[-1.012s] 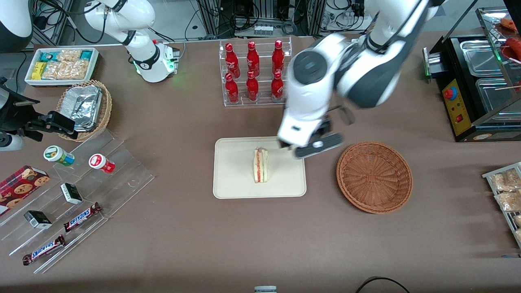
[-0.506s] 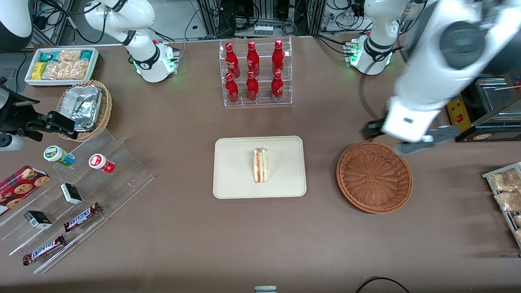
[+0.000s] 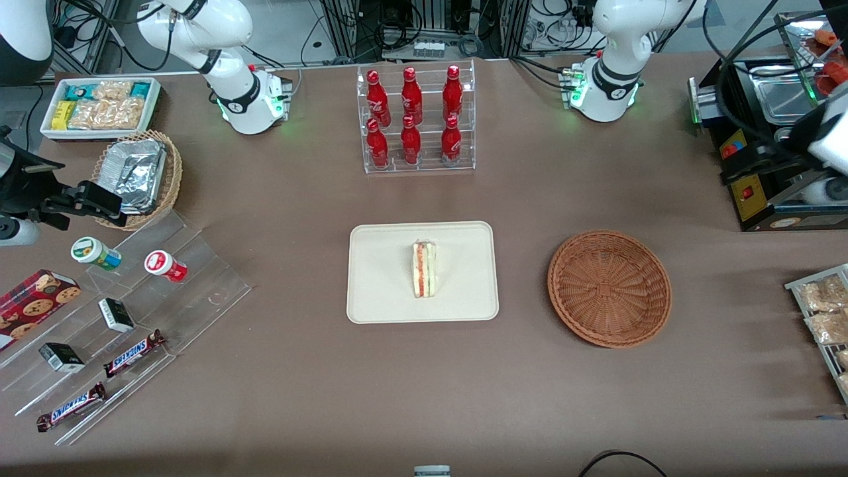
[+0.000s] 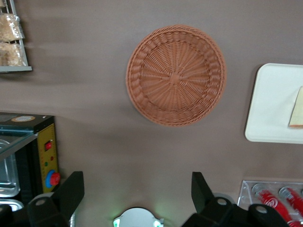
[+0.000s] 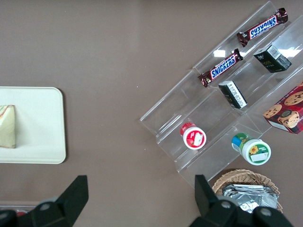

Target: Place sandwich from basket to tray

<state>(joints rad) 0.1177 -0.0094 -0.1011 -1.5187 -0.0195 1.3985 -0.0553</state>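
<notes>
In the front view, the sandwich [image 3: 424, 269] stood on its edge in the middle of the tray [image 3: 377, 278]. The basket [image 3: 609, 288] sat apart from the tray, toward the working arm's end of the table. In the left wrist view, the gripper [image 4: 137, 191] hung high over bare table beside the basket [image 4: 176, 74], its fingers [image 4: 71, 191] spread wide and holding nothing. The tray [image 4: 272, 104] and sandwich [image 4: 297, 109] showed partly.

In the right wrist view, the sandwich [image 5: 7, 126] lay on the tray [image 5: 40, 124].

Sandwich [image 3: 424, 269] upright on tray [image 3: 381, 278]; basket [image 3: 609, 288] empty.
</notes>
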